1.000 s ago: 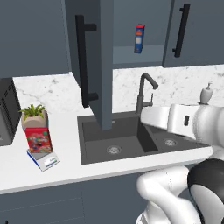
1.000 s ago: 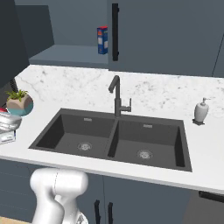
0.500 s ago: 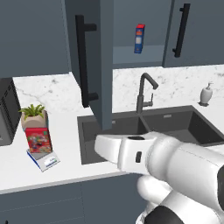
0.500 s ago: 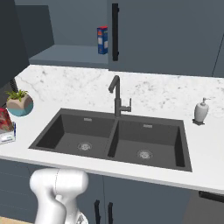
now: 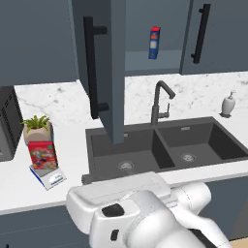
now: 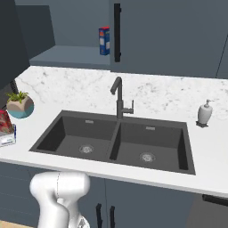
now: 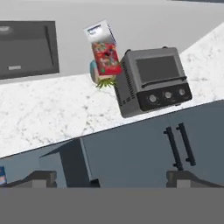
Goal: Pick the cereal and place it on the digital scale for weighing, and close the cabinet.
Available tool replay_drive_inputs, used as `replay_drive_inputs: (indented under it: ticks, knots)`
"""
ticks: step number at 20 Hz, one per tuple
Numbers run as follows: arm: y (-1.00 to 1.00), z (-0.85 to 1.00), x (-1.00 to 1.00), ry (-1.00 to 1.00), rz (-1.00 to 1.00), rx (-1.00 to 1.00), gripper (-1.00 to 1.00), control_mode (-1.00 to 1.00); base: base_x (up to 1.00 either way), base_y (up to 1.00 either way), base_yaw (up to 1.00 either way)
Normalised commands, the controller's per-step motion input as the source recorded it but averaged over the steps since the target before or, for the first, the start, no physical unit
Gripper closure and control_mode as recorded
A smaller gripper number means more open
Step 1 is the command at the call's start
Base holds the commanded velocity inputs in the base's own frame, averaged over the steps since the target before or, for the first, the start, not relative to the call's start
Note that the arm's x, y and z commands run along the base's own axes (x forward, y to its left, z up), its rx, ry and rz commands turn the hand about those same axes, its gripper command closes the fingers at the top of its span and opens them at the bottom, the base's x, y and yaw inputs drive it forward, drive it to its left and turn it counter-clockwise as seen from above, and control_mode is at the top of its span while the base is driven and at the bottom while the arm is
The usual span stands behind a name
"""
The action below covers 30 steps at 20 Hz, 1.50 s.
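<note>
My white marbled surface [image 5: 68, 104] is carrying the digital scale [image 5: 48, 177], potted plant [image 5: 37, 129] and microwave [image 5: 6, 126] near its left end, soap dispenser [image 5: 227, 104] toward its right.

left base view: from behind the arm on its left, looking forward and down at the sink [image 5: 160, 145], faucet [image 5: 159, 101] and open cabinet [image 5: 104, 68]; near.
right base view: from the right, facing the same sink [image 6: 120, 140] and faucet [image 6: 119, 95].
hand view: rolled, looking from farther off at the counter [image 7: 52, 109] and microwave [image 7: 151, 81].
shared: all 3 catch the cereal [image 5: 42, 154] [image 6: 4, 124] [image 7: 106, 57].
</note>
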Motion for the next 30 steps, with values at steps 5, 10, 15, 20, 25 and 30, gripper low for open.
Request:
replay_drive_inputs:
  ticks: [5,10,15,20,25,30]
  knots:
    - [0.87,0.00,0.00,-0.61,-0.09,0.00,-1.00,-1.00,0.00,0.00,0.00]
    - [0.69,0.00,0.17,-0.59,-0.11,0.07,-1.00,-1.00,0.00,0.00,0.00]
    - [0.41,-0.04,0.57,-0.53,-0.09,0.16,-1.00,-1.00,0.00,0.00,0.00]
    - [0.01,-0.01,0.74,-0.45,-0.06,0.22,-1.00,-1.00,0.00,0.00,0.00]
    - [-0.02,0.10,0.69,-0.09,0.00,0.10,-1.00,-1.00,0.00,0.00,0.00]
    - [-0.16,0.33,0.17,0.08,0.00,0.01,-1.00,-1.00,0.00,0.00,0.00]
